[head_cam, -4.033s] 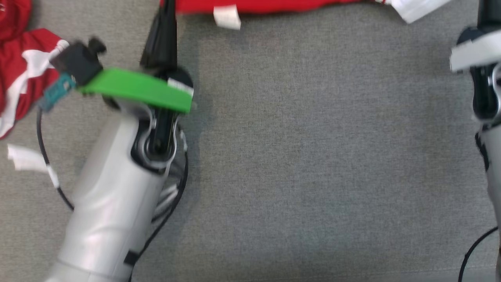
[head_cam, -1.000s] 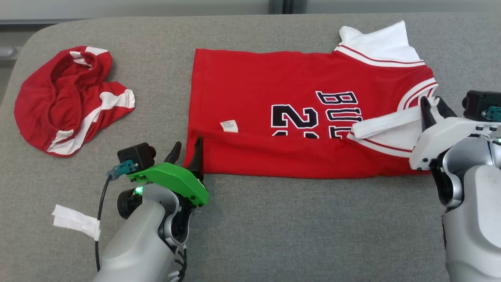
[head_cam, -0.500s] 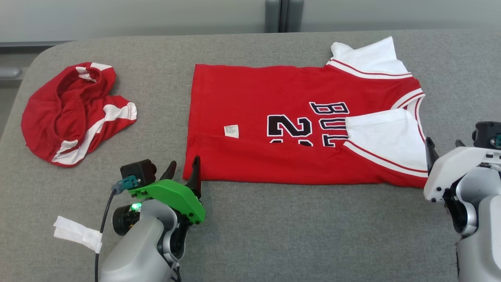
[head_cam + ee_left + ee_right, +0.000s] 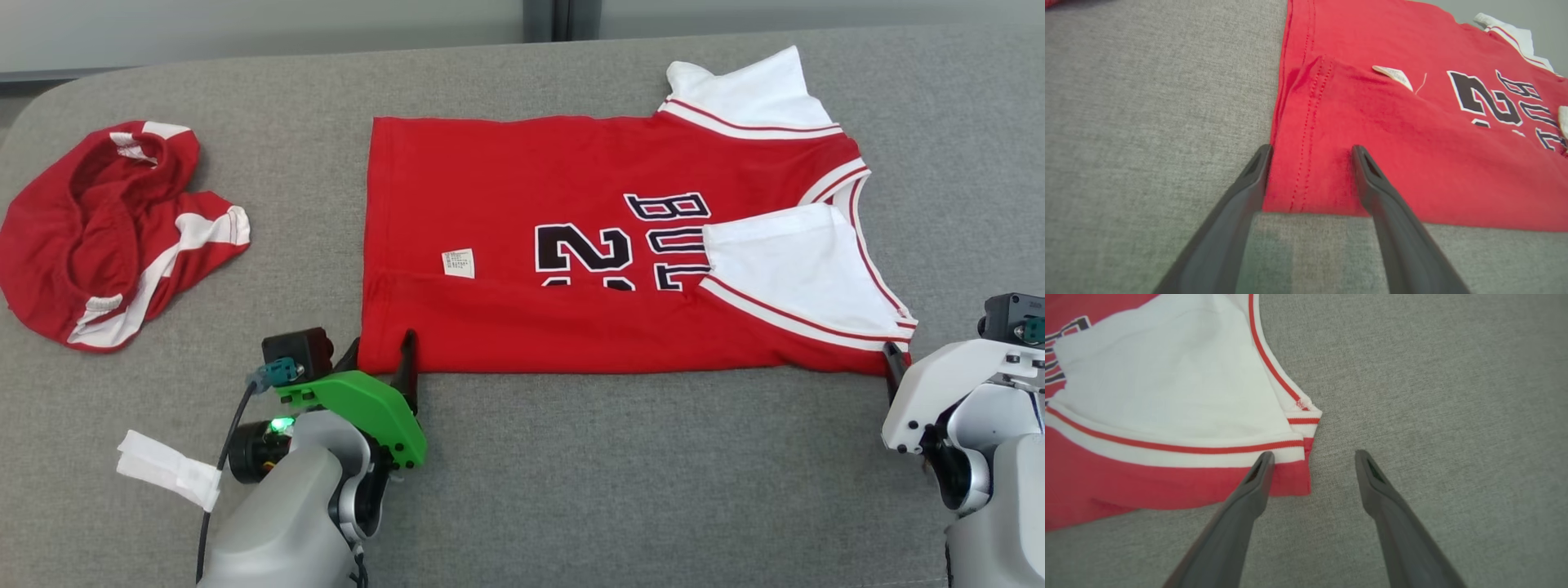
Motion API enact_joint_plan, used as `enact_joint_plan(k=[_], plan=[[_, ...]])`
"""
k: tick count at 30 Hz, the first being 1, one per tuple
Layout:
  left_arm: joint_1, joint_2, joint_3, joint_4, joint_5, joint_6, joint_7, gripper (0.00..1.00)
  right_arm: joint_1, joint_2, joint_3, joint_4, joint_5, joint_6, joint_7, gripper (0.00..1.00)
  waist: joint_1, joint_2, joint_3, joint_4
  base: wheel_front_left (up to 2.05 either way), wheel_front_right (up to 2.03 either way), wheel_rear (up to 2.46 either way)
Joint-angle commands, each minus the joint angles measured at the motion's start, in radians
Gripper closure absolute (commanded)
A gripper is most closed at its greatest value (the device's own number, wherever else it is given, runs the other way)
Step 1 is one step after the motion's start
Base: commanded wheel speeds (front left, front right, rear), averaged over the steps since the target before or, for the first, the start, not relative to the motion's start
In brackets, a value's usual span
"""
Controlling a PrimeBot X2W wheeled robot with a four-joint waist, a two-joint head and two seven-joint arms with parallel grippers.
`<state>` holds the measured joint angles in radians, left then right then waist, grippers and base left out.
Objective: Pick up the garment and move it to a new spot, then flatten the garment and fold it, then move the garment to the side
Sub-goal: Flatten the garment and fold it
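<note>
A red jersey (image 4: 571,237) with black lettering and white sleeves lies flat on the grey table (image 4: 620,482), its near strip folded up over the front. My left gripper (image 4: 380,356) is open at the jersey's near left corner. In the left wrist view the corner of the jersey (image 4: 1314,179) lies between the spread fingers of the left gripper (image 4: 1310,151). My right gripper (image 4: 902,367) is open at the near right corner. In the right wrist view the right gripper (image 4: 1313,456) straddles the red hem corner (image 4: 1290,482) under the white sleeve (image 4: 1167,388).
Crumpled red shorts with white stripes (image 4: 106,237) lie at the table's far left. A strip of white tape (image 4: 167,469) sits beside my left arm. Bare grey cloth stretches along the near side between my two arms.
The right gripper has let go of the white sleeve, which now lies flat, and has drawn back to the near right corner. The camera has shifted. The left gripper stays at the near left corner.
</note>
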<state>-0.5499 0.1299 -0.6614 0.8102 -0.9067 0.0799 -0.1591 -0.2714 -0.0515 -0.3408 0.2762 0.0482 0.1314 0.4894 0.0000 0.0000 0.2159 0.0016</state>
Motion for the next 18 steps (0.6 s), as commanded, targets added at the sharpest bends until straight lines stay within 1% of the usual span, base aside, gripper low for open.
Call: enact_joint_plan(k=[1,4,7,8,9,10,13,18], plan=[[-0.018,0.006,-0.005,0.01,0.012,0.004,0.009,0.0,-0.019,0.0,-0.001,0.02,0.007,-0.001,-0.01,0.0,0.0,0.0,0.021,0.007,0.0,0.0,0.0],[-0.019,0.003,-0.017,0.033,0.013,0.011,0.045,0.0,-0.041,0.0,0.01,0.072,0.037,-0.001,-0.017,0.0,0.0,0.0,0.032,0.013,0.0,0.0,0.0],[-0.003,-0.004,-0.034,0.051,-0.001,0.003,0.098,0.0,-0.048,0.003,0.032,0.12,0.066,-0.001,0.002,0.0,0.0,0.0,0.035,0.018,0.0,0.0,0.0],[0.004,-0.005,-0.04,0.056,-0.005,0.0,0.116,0.63,-0.048,0.003,0.038,0.135,0.076,0.0,0.012,0.44,0.0,0.0,0.034,0.02,0.0,0.0,0.0],[0.009,-0.005,-0.044,0.057,-0.007,-0.004,0.125,0.87,-0.046,0.005,0.038,0.142,0.083,-0.001,0.017,0.65,0.0,0.0,0.032,0.022,0.0,0.0,0.0],[0.016,-0.004,-0.046,0.057,-0.012,-0.009,0.136,1.0,-0.043,0.006,0.035,0.148,0.089,-0.001,0.023,1.0,0.0,0.0,0.029,0.023,0.0,0.0,0.0],[0.038,0.0,-0.047,0.044,-0.019,-0.02,0.143,1.0,-0.021,0.004,0.023,0.136,0.099,-0.002,0.034,1.0,0.0,0.0,0.01,0.025,0.0,0.0,0.0],[0.076,0.038,-0.042,-0.005,-0.023,-0.025,0.128,1.0,0.023,0.0,0.014,0.06,0.114,-0.002,0.048,1.0,0.0,0.0,-0.031,0.019,0.0,0.0,0.0]])
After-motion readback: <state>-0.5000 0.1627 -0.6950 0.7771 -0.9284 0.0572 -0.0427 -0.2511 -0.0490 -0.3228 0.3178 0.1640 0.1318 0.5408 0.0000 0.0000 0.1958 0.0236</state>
